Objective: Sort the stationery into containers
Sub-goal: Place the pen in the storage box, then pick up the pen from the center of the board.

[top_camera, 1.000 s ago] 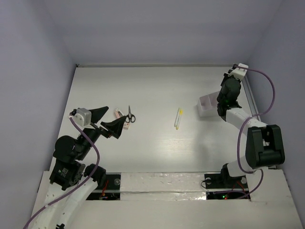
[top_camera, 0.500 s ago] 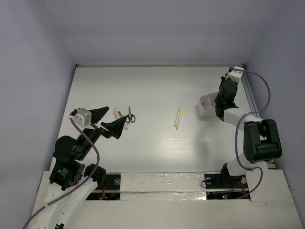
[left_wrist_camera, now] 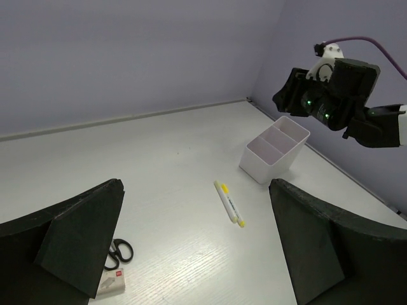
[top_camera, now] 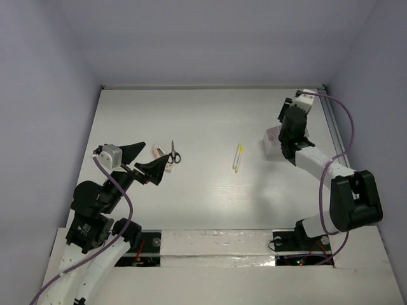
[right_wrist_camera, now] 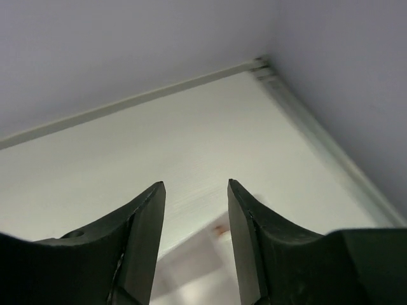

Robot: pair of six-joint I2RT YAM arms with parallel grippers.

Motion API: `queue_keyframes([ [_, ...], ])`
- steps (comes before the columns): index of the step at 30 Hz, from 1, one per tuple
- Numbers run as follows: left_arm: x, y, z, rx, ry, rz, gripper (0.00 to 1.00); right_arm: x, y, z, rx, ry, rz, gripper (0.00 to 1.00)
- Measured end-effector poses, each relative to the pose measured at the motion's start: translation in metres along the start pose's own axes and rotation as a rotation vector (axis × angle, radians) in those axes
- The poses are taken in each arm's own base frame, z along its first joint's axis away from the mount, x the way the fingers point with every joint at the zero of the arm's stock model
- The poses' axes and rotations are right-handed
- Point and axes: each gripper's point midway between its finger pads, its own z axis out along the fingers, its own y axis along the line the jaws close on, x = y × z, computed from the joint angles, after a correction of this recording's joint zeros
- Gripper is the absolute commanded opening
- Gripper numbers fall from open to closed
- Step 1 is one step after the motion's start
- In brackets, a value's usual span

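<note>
White pens (top_camera: 238, 157), two of them with yellow ends, lie side by side near the middle of the counter (top_camera: 203, 114), well apart from both of my arms. To their right stands the pale box (top_camera: 273, 143); my left wrist view shows it split by two dividers into three compartments. My right gripper (right_wrist_camera: 194, 185) hangs over the right side of that box, its fingers (right_wrist_camera: 143, 235) parted by a narrow gap and pinching nothing. On the left side of the counter the black-handled scissors (top_camera: 173, 153) lie flat with the blades pointing toward the far edge, and a small pinkish block (top_camera: 156, 152) sits just beside them on their left. My left gripper (left_wrist_camera: 195, 190) hovers near that pair, raised off the counter, fingers spread wide with nothing between them
</note>
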Motion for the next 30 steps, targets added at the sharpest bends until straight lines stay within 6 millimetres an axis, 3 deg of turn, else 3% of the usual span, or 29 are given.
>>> queue_keyframes([
  [5,0.000,0.000,0.000,0.000,0.000,0.000,0.99,0.016,0.091,-0.049,-0.247,0.122,0.000,0.10],
  [7,0.000,0.000,0.000,-0.001,0.000,0.000,0.99,0.030,0.118,-0.073,-0.339,0.190,-0.001,0.06],
  [9,0.001,0.000,0.001,-0.002,0.003,0.000,0.99,0.047,0.130,-0.091,-0.394,0.266,-0.009,0.05],
  [12,0.002,0.001,0.001,-0.003,0.007,-0.001,0.99,0.074,0.134,-0.107,-0.431,0.381,-0.015,0.14],
  [14,0.002,0.001,0.002,-0.004,0.010,-0.002,0.99,0.092,0.133,-0.115,-0.441,0.455,-0.017,0.29],
  [15,0.003,0.001,0.002,-0.004,0.012,-0.002,0.99,0.100,0.133,-0.117,-0.441,0.484,-0.018,0.31],
  [24,0.007,0.003,0.006,-0.009,0.029,-0.004,0.99,0.175,0.140,-0.136,-0.467,0.719,-0.032,0.34],
  [30,0.007,0.003,0.006,-0.010,0.030,-0.004,0.99,0.197,0.139,-0.140,-0.449,0.778,-0.034,0.33],
])
